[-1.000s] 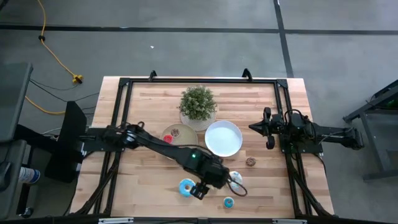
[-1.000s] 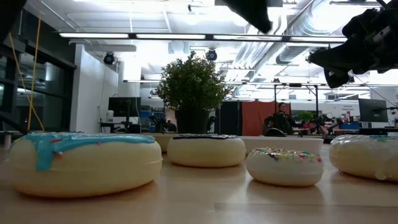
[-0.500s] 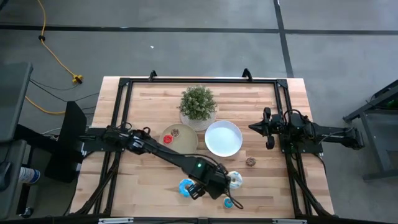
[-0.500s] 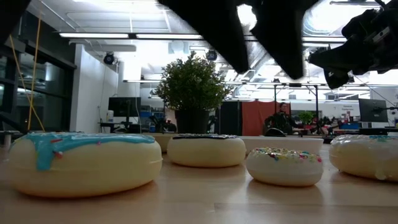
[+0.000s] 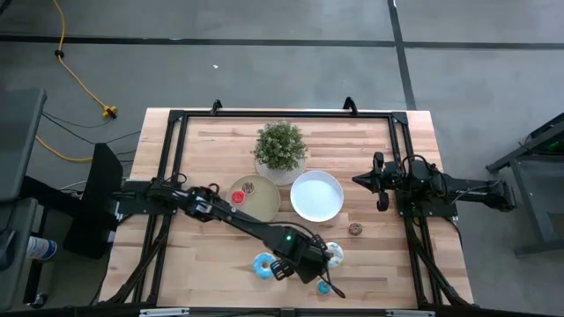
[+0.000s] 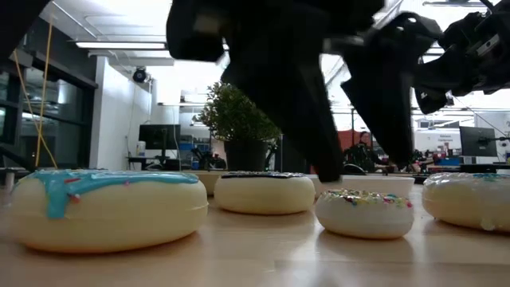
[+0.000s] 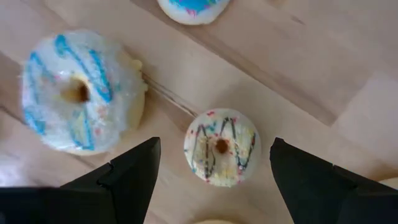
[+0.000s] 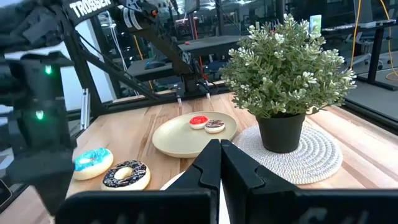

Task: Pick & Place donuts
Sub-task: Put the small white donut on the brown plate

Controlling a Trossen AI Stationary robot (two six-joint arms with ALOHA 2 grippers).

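Hanging over the near edge of the table (image 5: 211, 132), my left gripper (image 7: 213, 163) has its jaws spread wide, one finger on each side of a small white donut (image 7: 222, 147) with dark zigzag icing and sprinkles. Neither finger touches it in the left wrist view; it lies flat on the wood in the gap between them. Just beside it lies a larger white donut (image 7: 79, 92) with blue stripes, and the edge of a blue-iced donut (image 7: 192, 9) shows a little farther off. From above, my left gripper (image 5: 304, 262) sits between a blue-iced ring (image 5: 263, 263) and the white one (image 5: 333, 254), with a small blue donut (image 5: 323, 286) near the table's front edge.

My right gripper (image 5: 379, 181) waits beside the white plate (image 5: 316, 195), its jaws closed together with nothing between them. Past it, the tan plate (image 8: 193, 134) holds a small red donut (image 8: 198, 121) and a small brown one (image 8: 214, 126), touching each other. A potted plant (image 8: 287, 74) stands on a woven mat just beside that plate. Another small brown donut (image 5: 355, 229) lies alone on the wood near the white plate.
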